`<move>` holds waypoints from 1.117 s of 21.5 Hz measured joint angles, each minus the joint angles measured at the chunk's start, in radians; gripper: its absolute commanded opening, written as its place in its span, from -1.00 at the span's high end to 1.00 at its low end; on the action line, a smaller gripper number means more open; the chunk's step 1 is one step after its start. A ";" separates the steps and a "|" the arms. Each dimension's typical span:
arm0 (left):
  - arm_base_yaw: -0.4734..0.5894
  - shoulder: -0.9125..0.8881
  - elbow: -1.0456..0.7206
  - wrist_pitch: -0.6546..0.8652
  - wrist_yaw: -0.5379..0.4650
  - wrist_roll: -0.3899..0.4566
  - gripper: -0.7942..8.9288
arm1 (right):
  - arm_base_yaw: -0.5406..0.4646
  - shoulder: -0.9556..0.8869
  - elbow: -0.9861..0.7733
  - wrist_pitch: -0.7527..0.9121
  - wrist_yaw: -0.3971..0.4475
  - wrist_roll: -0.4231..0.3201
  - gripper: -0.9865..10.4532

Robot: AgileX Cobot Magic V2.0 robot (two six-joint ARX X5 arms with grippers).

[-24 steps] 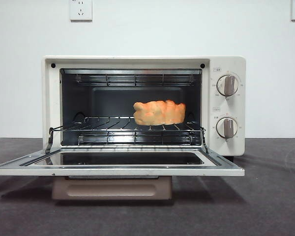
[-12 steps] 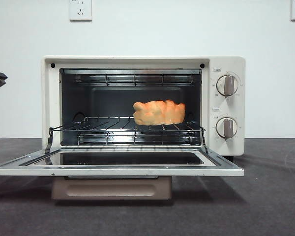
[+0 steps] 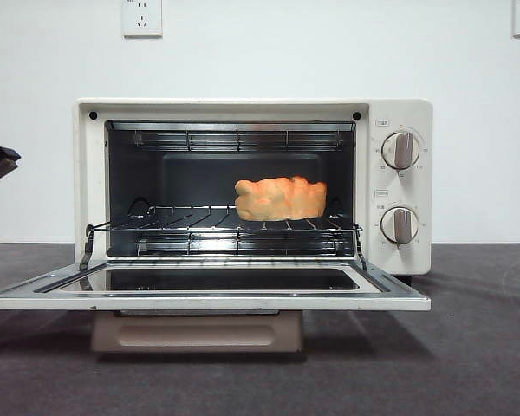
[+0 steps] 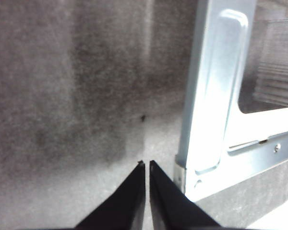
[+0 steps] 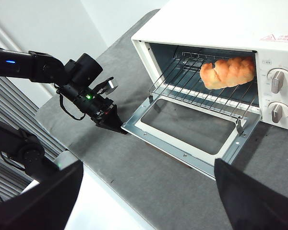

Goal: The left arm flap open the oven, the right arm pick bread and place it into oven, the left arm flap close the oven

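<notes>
You have the oven door [image 3: 208,299] lying flat and open nearest to you in the front view, like a little shelf sticking out toward you, with its beige handle [image 3: 197,332] hanging under the front edge. Off at about nine o'clock from the door, the left arm [image 4: 147,164] shows as a dark bit at the side edge of the front view; in its own wrist view its two black jaws are pressed almost together with only a thin slit between them, holding nothing, and they sit just beside the corner of the shiny metal door frame above the grey table [image 4: 62,96]. Behind the door is the oven [image 3: 251,108], and inside it the bread [image 3: 281,198] rests on the wire rack [image 3: 199,227], over toward the three o'clock side, close to the wall next to the two knobs [image 3: 401,150]. Your right gripper [image 5: 144,201] is well back from the oven and up high; its two dark jaws are spread wide apart and hold nothing. Farthest away you can see a white wall with a socket [image 3: 142,16] at about eleven o'clock.
</notes>
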 measured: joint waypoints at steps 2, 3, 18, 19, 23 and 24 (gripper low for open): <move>0.000 0.013 0.000 0.011 0.013 -0.001 0.81 | 0.000 0.000 0.000 0.000 0.000 0.000 0.09; 0.000 0.021 0.000 0.018 0.024 -0.003 0.81 | 0.000 0.000 0.000 0.000 0.000 0.000 0.09; 0.027 0.052 -0.005 0.049 0.122 -0.033 0.81 | 0.000 0.000 0.000 0.000 0.000 0.000 0.09; 0.034 0.052 -0.006 0.050 0.138 -0.034 0.80 | 0.000 0.000 0.000 0.000 0.000 0.000 0.09; 0.052 0.048 -0.006 0.057 0.177 -0.042 0.80 | 0.000 0.000 0.000 0.000 0.000 0.000 0.09; 0.058 0.042 -0.006 0.056 0.183 -0.043 0.80 | 0.000 0.000 0.000 0.000 0.000 0.000 0.09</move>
